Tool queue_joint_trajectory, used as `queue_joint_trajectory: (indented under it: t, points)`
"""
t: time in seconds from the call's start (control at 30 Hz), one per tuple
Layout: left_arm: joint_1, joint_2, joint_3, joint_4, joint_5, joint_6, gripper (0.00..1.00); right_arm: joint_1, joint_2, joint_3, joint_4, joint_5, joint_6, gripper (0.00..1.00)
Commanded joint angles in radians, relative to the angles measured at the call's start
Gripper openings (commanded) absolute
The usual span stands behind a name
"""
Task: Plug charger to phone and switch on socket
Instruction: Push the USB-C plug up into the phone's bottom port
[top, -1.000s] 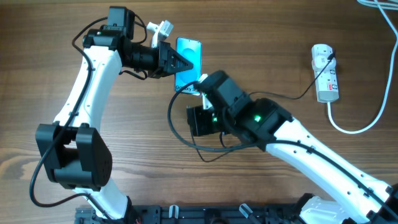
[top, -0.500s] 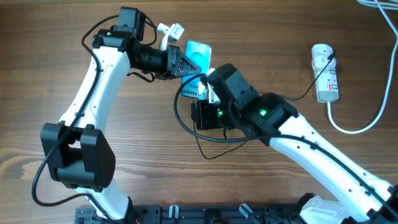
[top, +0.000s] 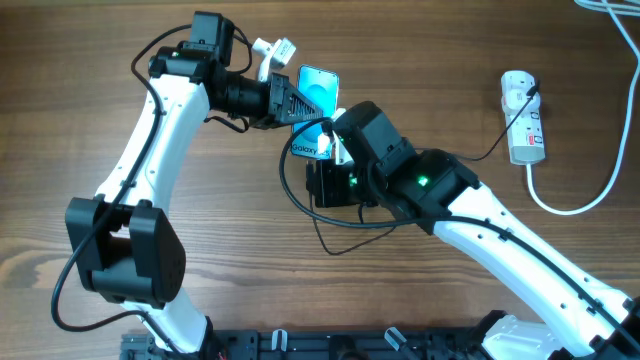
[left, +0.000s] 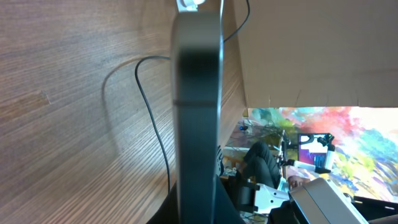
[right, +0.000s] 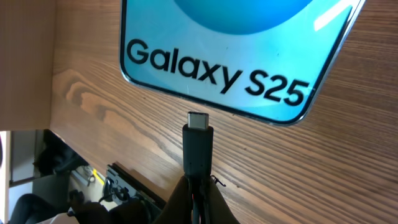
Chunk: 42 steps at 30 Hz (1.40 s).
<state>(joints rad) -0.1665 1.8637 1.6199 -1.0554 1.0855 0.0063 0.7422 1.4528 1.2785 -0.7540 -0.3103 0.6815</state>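
The phone (top: 320, 85), with a cyan screen reading "Galaxy S25" (right: 236, 37), is held off the table, tilted. My left gripper (top: 298, 104) is shut on it. In the left wrist view it shows edge-on as a dark slab (left: 198, 93) between the fingers (left: 198, 208). My right gripper (top: 331, 152) is shut on the charger's dark connector (right: 198, 146) and points it at the phone's bottom edge, a small gap short of it. The thin black cable (top: 480, 155) runs to the white socket (top: 524, 120) at the far right.
The charger's slack loops above the wooden table (top: 330, 228) below the right wrist and shows in the left wrist view (left: 155, 137). The socket's thick white lead (top: 580, 205) curves off at the right edge. The arm bases stand along the front edge.
Since a second ago my left gripper carried the phone right and turned it. My right gripper moved up to its lower end with the connector. Nothing moved in the last half second.
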Motion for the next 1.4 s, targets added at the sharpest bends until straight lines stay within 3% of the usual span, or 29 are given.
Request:
queue_joint_trajectory:
  t: [0.0,1.37]
  points:
    - [0.0,-0.031,0.003,-0.02,0.025,0.011,0.04,-0.002,-0.019,0.0,0.002,0.002,0.029,0.04]
    - [0.0,-0.031,0.003,-0.024,0.047,-0.018,0.04,-0.002,-0.019,0.0,0.011,0.018,0.056,0.04]
